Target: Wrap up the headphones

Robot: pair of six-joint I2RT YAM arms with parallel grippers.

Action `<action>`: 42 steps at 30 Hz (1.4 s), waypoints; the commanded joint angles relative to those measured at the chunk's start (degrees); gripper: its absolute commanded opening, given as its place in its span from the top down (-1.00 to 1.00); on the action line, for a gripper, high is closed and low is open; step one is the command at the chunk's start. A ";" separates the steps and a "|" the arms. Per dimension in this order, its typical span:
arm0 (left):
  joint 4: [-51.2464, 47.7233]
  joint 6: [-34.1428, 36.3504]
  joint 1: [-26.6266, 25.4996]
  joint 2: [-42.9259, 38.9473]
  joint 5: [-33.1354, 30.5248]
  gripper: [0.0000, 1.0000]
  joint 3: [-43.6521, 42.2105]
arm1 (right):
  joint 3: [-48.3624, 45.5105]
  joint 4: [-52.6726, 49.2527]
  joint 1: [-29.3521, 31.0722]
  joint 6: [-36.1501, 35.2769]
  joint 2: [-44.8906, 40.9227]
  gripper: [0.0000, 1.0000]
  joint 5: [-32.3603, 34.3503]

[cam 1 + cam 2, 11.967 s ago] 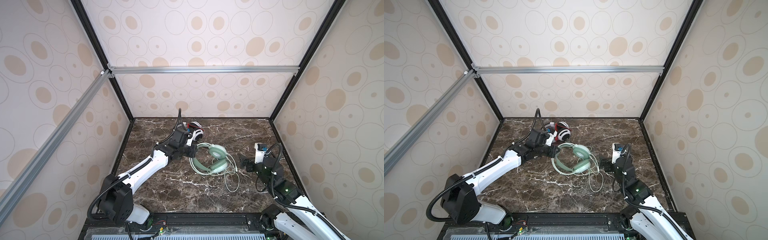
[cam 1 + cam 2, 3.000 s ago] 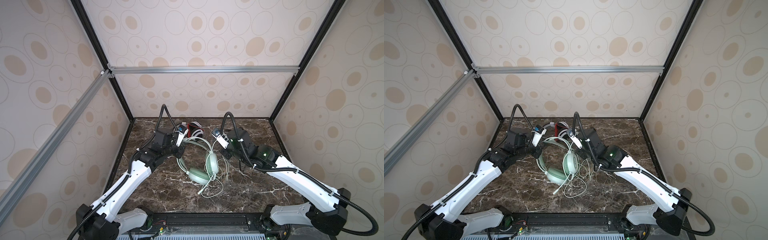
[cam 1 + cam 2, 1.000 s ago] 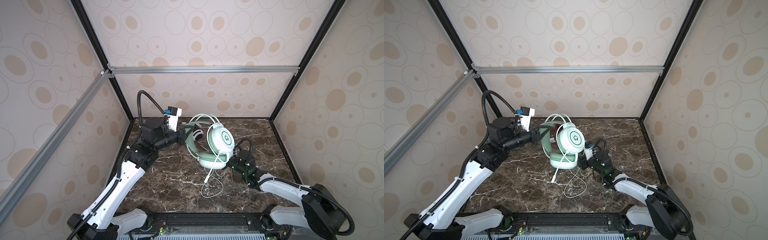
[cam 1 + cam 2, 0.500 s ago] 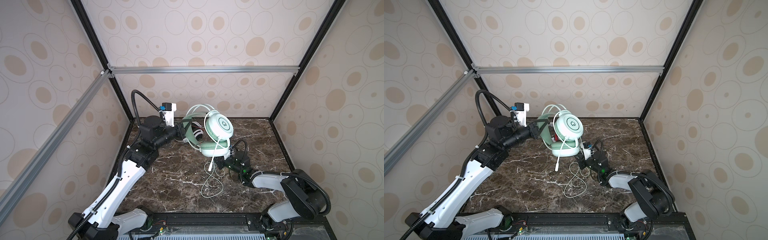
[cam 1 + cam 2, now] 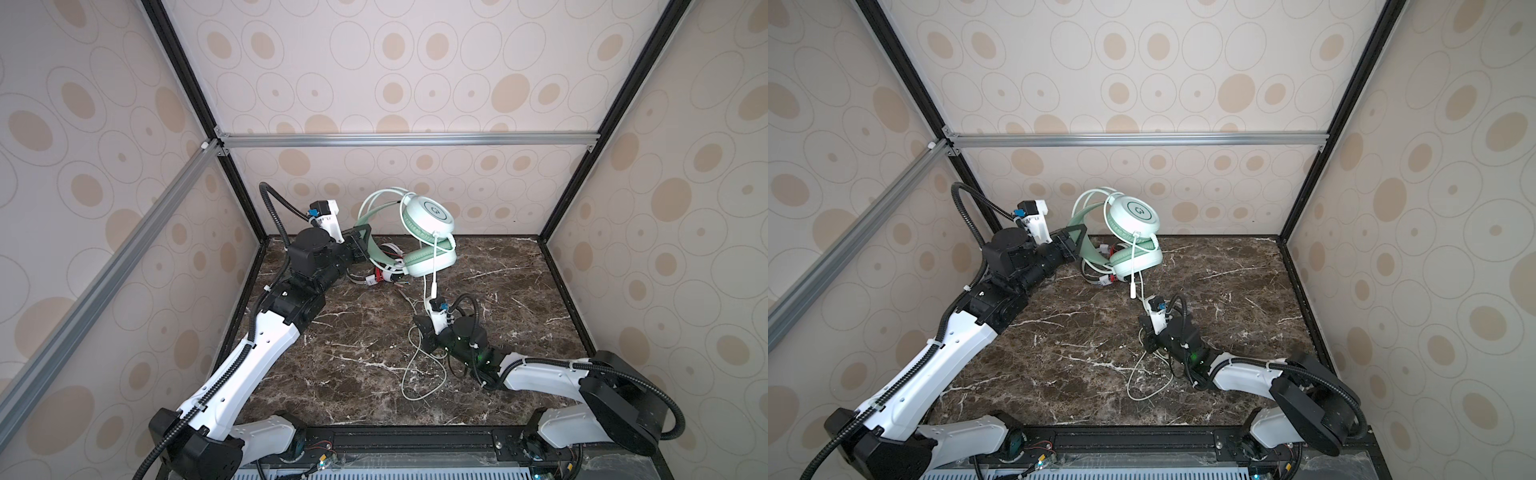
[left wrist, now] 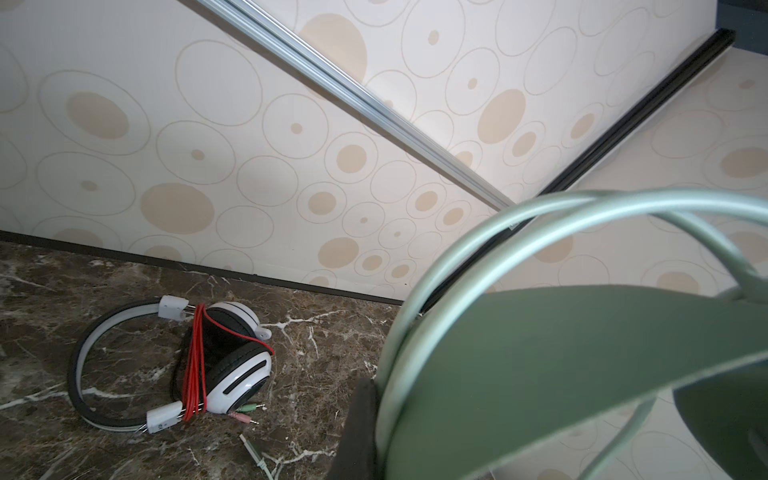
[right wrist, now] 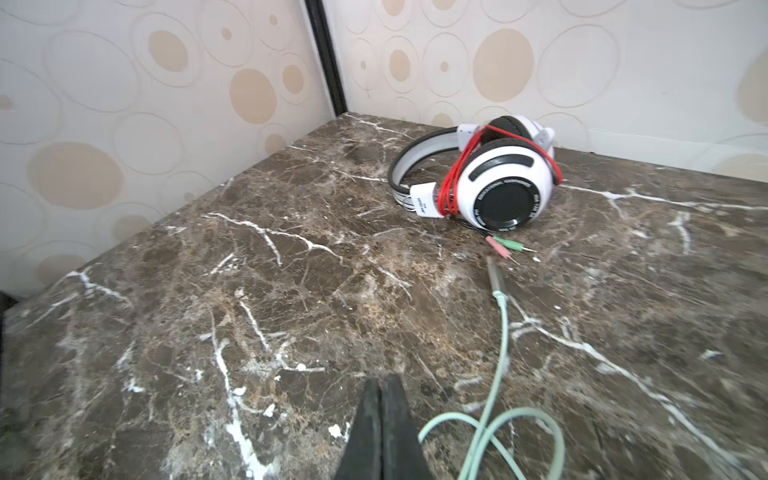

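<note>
1. Left gripper is clamped on the headband of the green headset. It holds the headset clear of the table, cups hanging beyond the jaws.
2. Right gripper sits low over the table, jaws pressed together with nothing visible between them.
3. Green cord lies just beside those jaws. It loops at the tip, then runs straight ahead to the plug.
4. Right arm is nearer the slack. Judgement: open the jaws and shift sideways onto the cord.
5. Only the right wrist view shows the cord outside the jaws. The left wrist view shows the white headset on the table, red cord wound round it.
</note>
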 commanded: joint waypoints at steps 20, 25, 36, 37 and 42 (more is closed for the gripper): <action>7.97 3.12 0.18 5.75 -16.50 1.00 -4.28 | 19.77 -33.91 20.74 -7.65 1.70 1.00 27.34; 7.52 9.81 -1.27 4.93 -24.05 1.00 -6.65 | 23.16 -40.74 20.83 -7.43 -1.10 1.00 27.37; 11.39 30.96 -8.92 4.15 -43.87 1.00 -13.82 | 37.08 -62.51 20.75 -10.18 -1.79 1.00 24.70; 12.03 32.56 -9.53 3.70 -44.61 1.00 -14.75 | 38.03 -64.09 20.66 -10.53 -1.55 1.00 24.63; 13.55 39.24 -12.67 1.57 -44.98 1.00 -18.94 | 40.80 -69.62 19.93 -13.00 -0.87 1.00 23.54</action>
